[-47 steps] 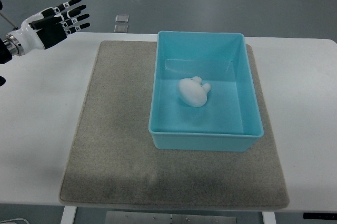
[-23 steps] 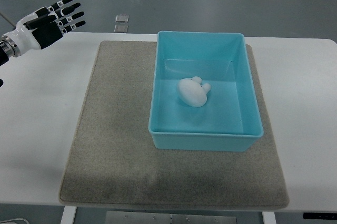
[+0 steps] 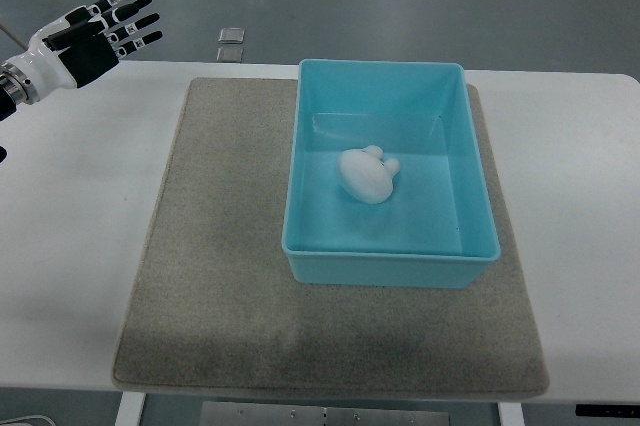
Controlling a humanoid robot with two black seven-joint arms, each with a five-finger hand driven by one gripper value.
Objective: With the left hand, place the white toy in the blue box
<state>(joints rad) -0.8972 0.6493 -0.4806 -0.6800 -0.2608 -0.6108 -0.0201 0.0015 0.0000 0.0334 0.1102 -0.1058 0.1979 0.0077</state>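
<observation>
- Left hand (image 3: 88, 34): at the far left corner of the view, above the edge of the tabletop (image 3: 70, 206). Its fingers (image 3: 128, 18) are spread out straight, hold nothing and touch nothing.
- White toy (image 3: 367, 175): lies on the floor of the blue box (image 3: 300, 186), near the middle, well apart from the hand.
- Blue box: stands upright on a grey mat (image 3: 215, 276), toward the mat's right side.
- Two small square plates (image 3: 230, 44): on the floor beyond the tabletop's far edge.
</observation>
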